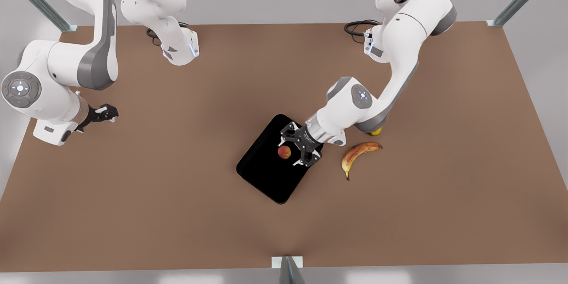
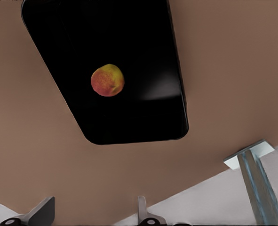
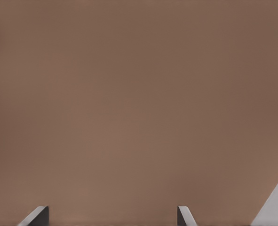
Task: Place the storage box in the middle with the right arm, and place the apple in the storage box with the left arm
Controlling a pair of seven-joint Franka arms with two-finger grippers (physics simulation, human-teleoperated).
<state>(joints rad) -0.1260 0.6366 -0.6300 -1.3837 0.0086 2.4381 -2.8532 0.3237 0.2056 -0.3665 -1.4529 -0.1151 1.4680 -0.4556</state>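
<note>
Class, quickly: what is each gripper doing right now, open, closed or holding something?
Left gripper: jaws open, above the box, holding nothing; apple lies inside.
Right gripper: jaws open, empty, waiting aside over the table.

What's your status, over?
Left gripper open above storage box; apple inside. Right gripper open, waiting aside. Banana beside box, not blocking.

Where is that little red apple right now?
The apple lies inside the black storage box near the table's middle in the front view, just under the open left gripper, with the banana toward that view's right.
</note>
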